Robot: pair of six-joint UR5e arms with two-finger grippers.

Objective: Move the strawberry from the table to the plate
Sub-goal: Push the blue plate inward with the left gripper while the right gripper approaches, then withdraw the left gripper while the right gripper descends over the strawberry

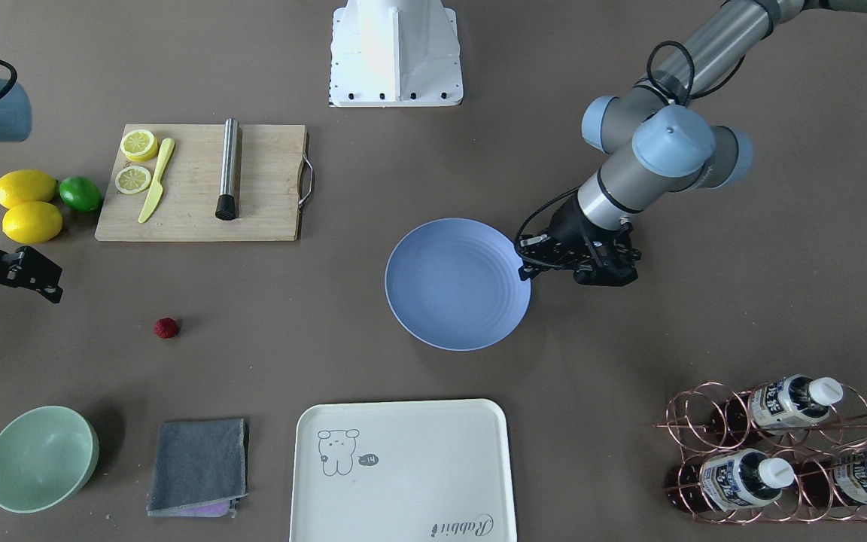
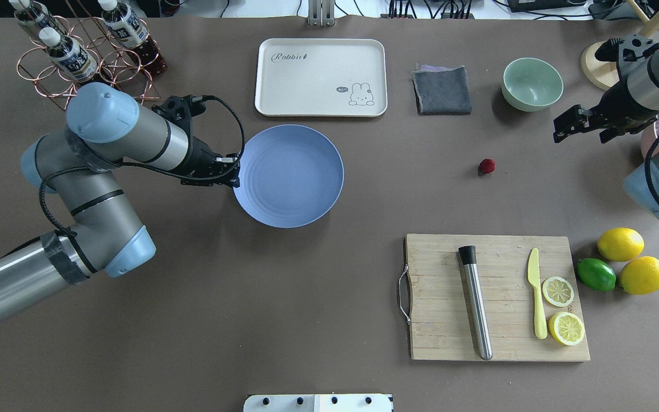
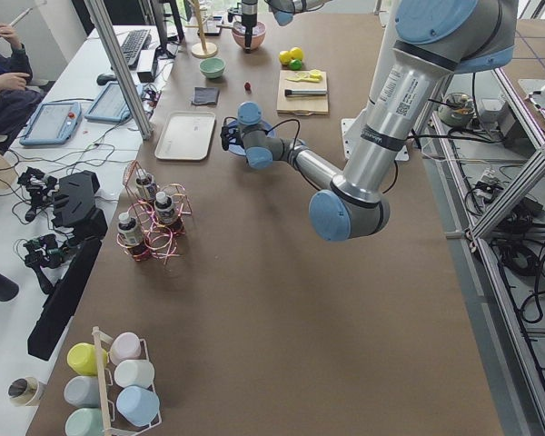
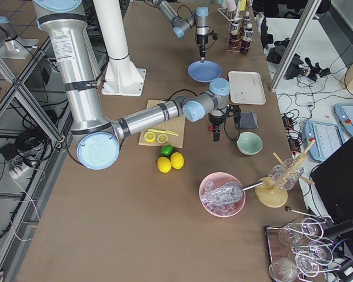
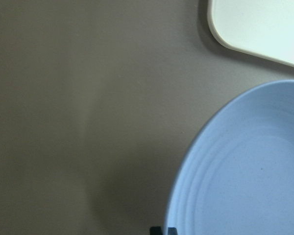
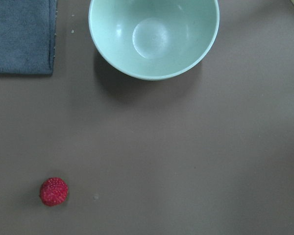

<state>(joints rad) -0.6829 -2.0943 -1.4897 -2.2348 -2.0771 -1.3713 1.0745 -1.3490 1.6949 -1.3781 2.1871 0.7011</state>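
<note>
Brown-grey table [image 2: 192, 320], strawberry [image 2: 487, 166] sitting bare on it, well apart from the blue plate [image 2: 289, 177]. Right gripper [image 2: 565, 126] hovers nearby, spread wide and empty. Left gripper [image 2: 233, 177] is pinched narrow at the plate's rim. The berry's tiny and round, so I reckon an off-centre pinch could squirt it away.

The light is even and soft and comes from above. The matte worktop [image 2: 329, 320] gives almost no glare. Shadows are weak, with soft edges: a darker patch lies beside the green bowl [image 6: 154, 36] in the right wrist view, and a faint one beside the strawberry [image 6: 54, 191]. The left wrist view is dimmer and slightly soft, and the cream tray [image 5: 264, 24] in its corner is nearly washed out. In the side views, the far things are small and not sharp.
</note>
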